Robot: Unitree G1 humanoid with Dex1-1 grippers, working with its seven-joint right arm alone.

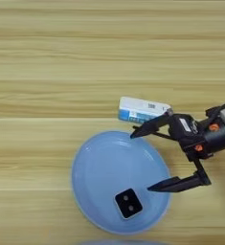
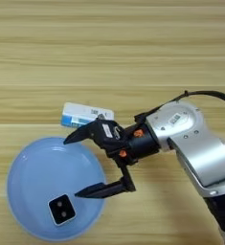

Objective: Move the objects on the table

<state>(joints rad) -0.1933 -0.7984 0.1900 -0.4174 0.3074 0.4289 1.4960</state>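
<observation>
The table (image 1: 85,57) is a broad surface of pale wooden planks, streaked with long grain lines running left to right. On it lies a large round plate (image 1: 99,167), smooth, light blue and faintly glossy, with a shallow raised rim. Its lower edge comes close to the bottom of the left eye view.

Near the plate's lower rim sits a small square block (image 1: 128,203), black on top with a white edge and rounded corners, turned slightly askew. Two small dots show on its face.

Just beyond the plate's upper right rim lies an oblong box (image 1: 141,110), white on top with a blue band along its near side and a small printed label. Its right end is hidden behind the upper finger.

The right gripper (image 2: 78,166) hangs over the plate's right part with its two slim, pointed black fingers spread wide apart, grasping nothing. The upper tip is near the box, the lower one near the block. The silver forearm (image 2: 200,148) is rounded and smooth, with a black cable looping above it.
</observation>
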